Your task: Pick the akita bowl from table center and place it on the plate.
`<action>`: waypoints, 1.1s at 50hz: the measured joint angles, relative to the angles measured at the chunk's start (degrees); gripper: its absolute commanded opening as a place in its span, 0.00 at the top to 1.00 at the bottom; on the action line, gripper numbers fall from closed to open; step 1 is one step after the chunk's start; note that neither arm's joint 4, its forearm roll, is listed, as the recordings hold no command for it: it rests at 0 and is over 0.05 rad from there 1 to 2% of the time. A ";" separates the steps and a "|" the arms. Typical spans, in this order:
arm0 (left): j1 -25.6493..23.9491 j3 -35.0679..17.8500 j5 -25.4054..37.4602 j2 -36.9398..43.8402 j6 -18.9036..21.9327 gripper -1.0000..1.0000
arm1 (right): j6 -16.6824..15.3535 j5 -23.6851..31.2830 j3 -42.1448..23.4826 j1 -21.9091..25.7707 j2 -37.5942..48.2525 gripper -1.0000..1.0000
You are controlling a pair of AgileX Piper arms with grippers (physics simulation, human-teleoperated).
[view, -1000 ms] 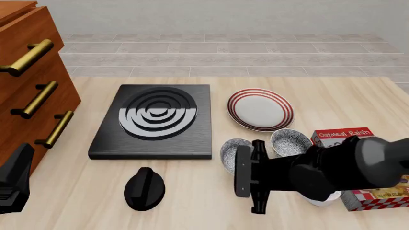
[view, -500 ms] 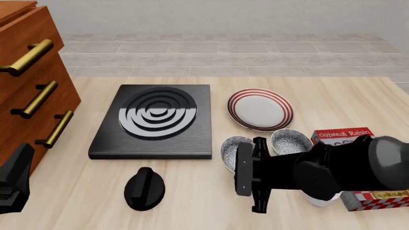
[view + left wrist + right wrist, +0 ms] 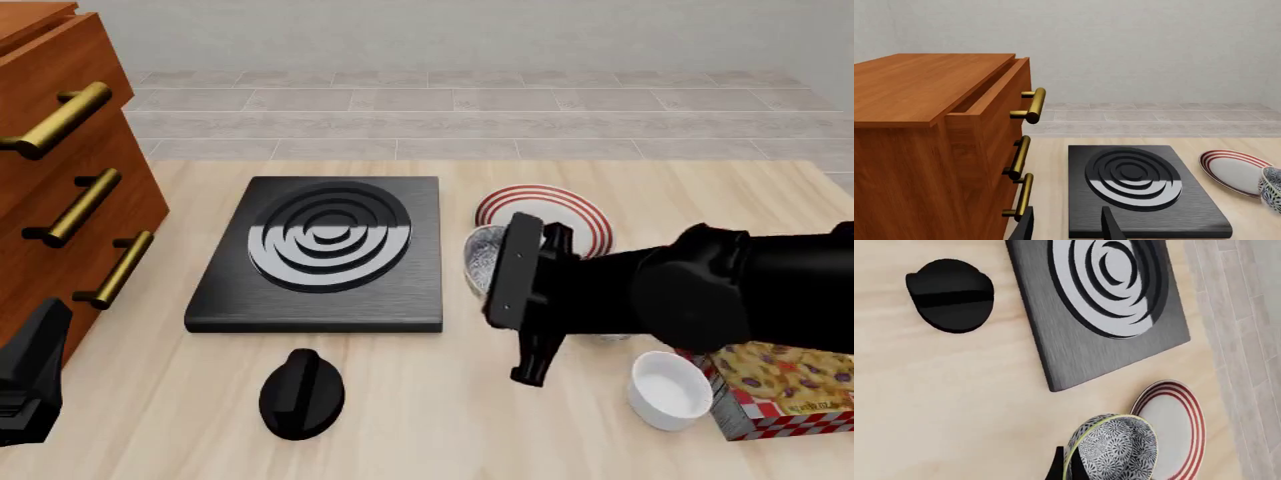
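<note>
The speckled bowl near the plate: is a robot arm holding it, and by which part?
Yes. The right tool holds the akita bowl by its rim, tilted above the table beside the plate. The left tool holds nothing.

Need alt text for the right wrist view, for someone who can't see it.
The right gripper holds a dark-and-white speckled bowl tilted on edge above the wooden table, beside a red-ringed white plate. Farther off lie a black stove slab with white rings and a black round knob.

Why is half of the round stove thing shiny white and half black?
Front view: the stove slab rings shine white on the near half like a mirror. Left wrist view: the same glare. Right wrist view: the glare covers most rings; the akita bowl looks sharp.
</note>
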 measured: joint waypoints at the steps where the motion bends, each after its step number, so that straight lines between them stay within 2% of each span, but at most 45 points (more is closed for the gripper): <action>1: 0.00 0.00 0.00 0.00 0.00 0.00 | 0.74 0.36 -0.51 -0.12 -0.23 1.00; 6: 0.00 0.00 0.00 0.00 0.00 0.00 | 3.60 1.34 -2.44 -1.40 -0.95 1.00; 16: 0.00 0.00 0.00 0.00 0.00 0.00 | 7.34 1.66 -4.75 -4.37 -1.43 1.00; 36: 0.00 0.00 0.00 0.00 0.00 0.00 | 12.95 -1.50 -7.01 -9.41 -1.59 1.00; 55: 0.00 0.00 0.00 0.00 0.00 0.00 | 14.41 -4.75 -8.60 -12.55 2.67 1.00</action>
